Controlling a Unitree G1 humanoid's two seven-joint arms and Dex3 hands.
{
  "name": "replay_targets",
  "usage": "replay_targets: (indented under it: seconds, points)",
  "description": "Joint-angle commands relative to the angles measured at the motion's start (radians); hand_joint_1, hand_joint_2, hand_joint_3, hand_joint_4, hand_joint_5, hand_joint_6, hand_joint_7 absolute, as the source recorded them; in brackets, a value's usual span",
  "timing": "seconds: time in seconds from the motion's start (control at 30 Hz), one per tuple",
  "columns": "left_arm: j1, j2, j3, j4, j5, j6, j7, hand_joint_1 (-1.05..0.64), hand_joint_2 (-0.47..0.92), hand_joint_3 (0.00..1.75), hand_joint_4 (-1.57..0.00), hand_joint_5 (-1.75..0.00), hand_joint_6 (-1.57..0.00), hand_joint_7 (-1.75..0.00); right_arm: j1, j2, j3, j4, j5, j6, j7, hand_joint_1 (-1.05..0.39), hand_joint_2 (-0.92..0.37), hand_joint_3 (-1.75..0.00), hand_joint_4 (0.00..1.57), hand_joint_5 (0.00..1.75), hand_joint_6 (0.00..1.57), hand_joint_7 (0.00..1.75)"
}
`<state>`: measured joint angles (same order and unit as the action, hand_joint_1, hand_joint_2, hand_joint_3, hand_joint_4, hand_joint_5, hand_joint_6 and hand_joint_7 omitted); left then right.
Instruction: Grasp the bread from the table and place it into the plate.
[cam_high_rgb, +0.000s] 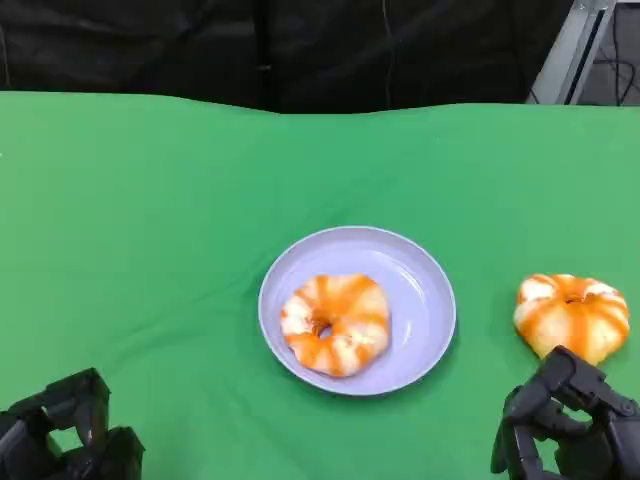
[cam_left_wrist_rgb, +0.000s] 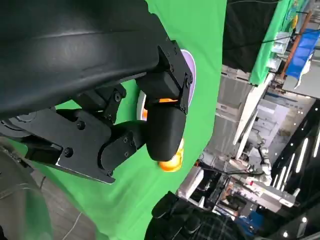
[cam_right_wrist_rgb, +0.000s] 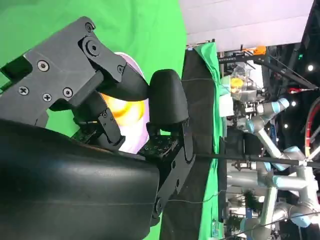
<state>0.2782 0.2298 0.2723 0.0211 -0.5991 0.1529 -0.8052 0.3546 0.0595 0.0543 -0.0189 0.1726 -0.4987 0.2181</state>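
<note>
Right hand (cam_high_rgb: 568, 425), fingers closed and holding nothing, sits just short of the loose bread (cam_high_rgb: 572, 316); we judge it nearer than our left hand (cam_high_rgb: 68, 435).

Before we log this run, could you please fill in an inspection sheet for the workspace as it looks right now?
Surface: green cloth covers the table, smooth and flat.
Job's things: lilac plate near the centre, with one orange-and-white ring bread lying in it; a second bread lies on the cloth to the plate's right, apart from it.
Clutter: nothing seen.
Hands: left hand low at the near left edge, holding nothing; right hand just in front of the second bread, holding nothing, fingers closed.
Cables: dark cables hang against the black backdrop behind the table.
Surroundings: black backdrop; a metal frame at the far right.
</note>
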Motion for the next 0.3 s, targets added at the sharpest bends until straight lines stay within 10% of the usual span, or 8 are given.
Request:
replay_targets:
  seconds: [0.03,0.3]
  points:
    - [-0.004,0.008,0.007,-0.009,0.001,-0.001,0.024,-0.11,0.7,0.97,-0.89,-1.75,-0.75,-1.75,0.007,-0.006,-0.003,-0.009,0.003,0.009,-0.005,-0.14,-0.45,-1.36,0.85,1.75,0.78,1.59]
    - [-0.007,0.001,0.008,-0.007,-0.018,0.014,0.023,-0.09,0.71,0.96,-0.89,-1.75,-0.73,-1.75,0.013,-0.007,-0.001,-0.008,0.008,0.0,0.003,-0.13,-0.45,-1.37,0.85,1.75,0.78,1.59]
